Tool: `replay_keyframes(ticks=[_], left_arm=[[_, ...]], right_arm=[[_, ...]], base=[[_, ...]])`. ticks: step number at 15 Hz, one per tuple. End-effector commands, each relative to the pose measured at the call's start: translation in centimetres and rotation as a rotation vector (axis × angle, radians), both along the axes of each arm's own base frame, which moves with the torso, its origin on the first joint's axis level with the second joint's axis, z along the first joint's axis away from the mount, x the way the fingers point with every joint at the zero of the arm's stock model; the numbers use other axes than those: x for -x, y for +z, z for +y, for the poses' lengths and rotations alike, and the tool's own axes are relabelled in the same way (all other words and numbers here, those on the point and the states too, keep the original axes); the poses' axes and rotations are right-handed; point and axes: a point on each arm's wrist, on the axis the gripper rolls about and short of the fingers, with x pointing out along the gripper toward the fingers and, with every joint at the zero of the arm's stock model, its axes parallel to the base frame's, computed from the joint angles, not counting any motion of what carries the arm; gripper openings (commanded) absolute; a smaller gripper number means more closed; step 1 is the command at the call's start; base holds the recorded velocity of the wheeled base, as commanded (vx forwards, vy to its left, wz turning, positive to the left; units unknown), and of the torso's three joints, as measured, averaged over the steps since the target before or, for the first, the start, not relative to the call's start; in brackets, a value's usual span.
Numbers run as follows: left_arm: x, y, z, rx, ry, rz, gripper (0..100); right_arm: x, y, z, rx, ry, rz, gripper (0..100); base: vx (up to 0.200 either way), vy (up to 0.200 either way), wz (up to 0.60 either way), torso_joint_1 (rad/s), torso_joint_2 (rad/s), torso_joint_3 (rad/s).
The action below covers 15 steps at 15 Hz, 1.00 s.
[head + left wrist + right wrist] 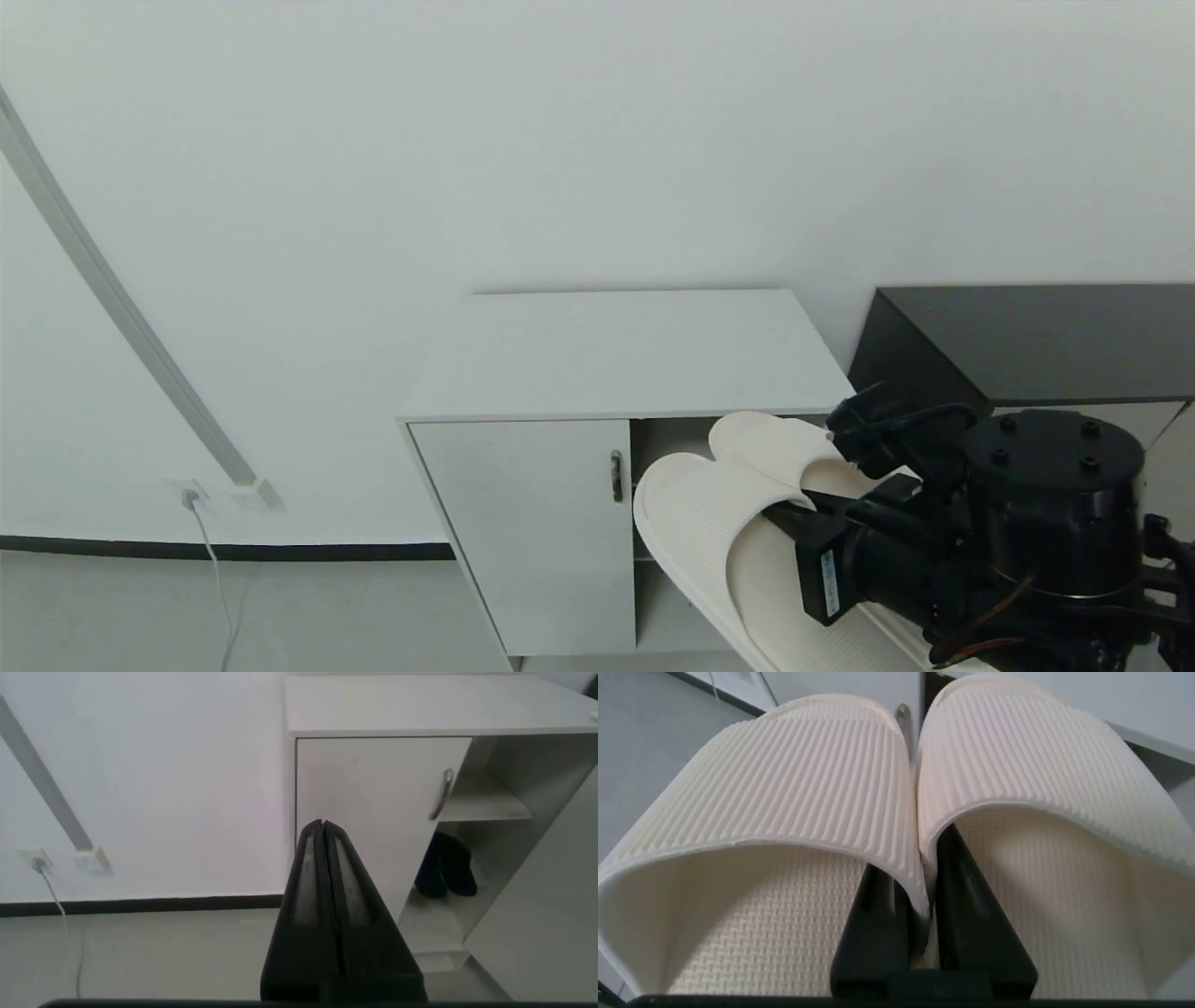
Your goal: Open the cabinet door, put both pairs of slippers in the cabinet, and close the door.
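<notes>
A white cabinet stands against the wall; its left door is closed and its right side is open, showing shelves. A dark pair of slippers sits on the lower shelf inside. My right gripper is shut on the inner edges of a pair of white slippers, held side by side, toes toward the open right compartment. In the right wrist view the white slippers sit on either side of the fingers. My left gripper is shut and holds nothing, facing the closed door from a distance.
A dark counter adjoins the cabinet on the right. A wall socket with a white cable and a slanted grey conduit are on the wall to the left. The open right door panel stands beside the opening.
</notes>
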Motion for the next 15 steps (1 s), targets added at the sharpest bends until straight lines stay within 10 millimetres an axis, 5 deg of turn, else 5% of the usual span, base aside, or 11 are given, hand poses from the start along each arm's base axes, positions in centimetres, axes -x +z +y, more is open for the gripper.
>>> replay_keyframes(ticks=[1, 15], left_arm=[[0.00, 0.02, 0.00, 0.000, -0.001, 0.002, 0], [-0.01, -0.01, 0.00, -0.002, 0.001, 0.002, 0]], right_arm=[[-0.02, -0.14, 0.04, 0.004, 0.000, 0.003, 0], [0.22, -0.63, -0.32, 0.013, 0.004, -0.008, 0]], base=[[0.000, -0.200, 0.00, 0.002, 0.00, 0.002], [0.000, 0.000, 0.00, 0.000, 0.00, 0.000]])
